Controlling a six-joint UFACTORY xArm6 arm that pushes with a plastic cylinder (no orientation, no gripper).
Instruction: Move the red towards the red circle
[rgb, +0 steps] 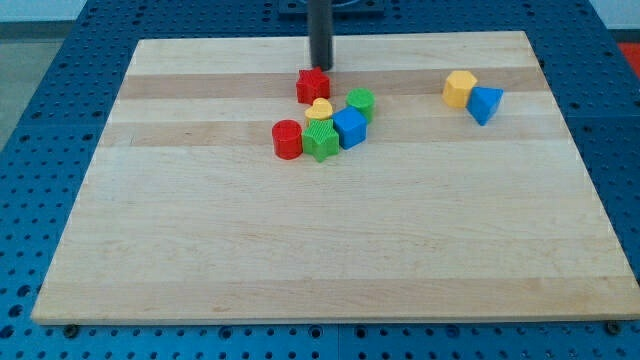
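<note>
My tip (320, 67) stands near the view's top, just above the red star block (312, 86) and almost touching it. The red circle block (287, 139) lies lower and slightly to the left, at the left end of a tight cluster. Between the two red blocks sits a yellow heart block (319, 109). A green star-like block (321, 141) touches the red circle's right side.
A blue cube (349, 128) and a green round block (360, 103) complete the cluster. A yellow hexagon-like block (459, 88) and a blue triangle block (485, 104) sit together at the upper right. The wooden board (330, 240) rests on a blue perforated table.
</note>
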